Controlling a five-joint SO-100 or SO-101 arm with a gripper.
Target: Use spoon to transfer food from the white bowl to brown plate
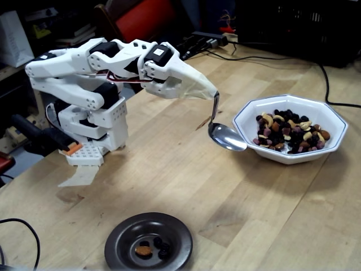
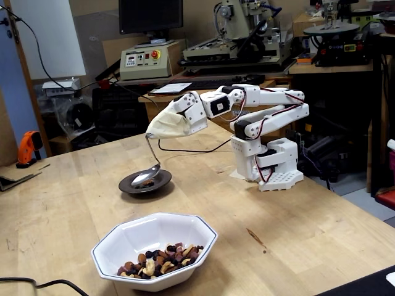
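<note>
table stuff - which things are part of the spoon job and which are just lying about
Job:
spoon, in the gripper
white bowl
food
brown plate

Lying about:
orange tool
black cable
control box
monitor

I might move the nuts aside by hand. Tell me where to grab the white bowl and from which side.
Grip the white bowl by its wide flaring octagonal rim, coming from the side opposite the arm. In the first fixed view the spoon hangs at the arm-side edge, and the food fills the middle, so that rim is free.
</note>
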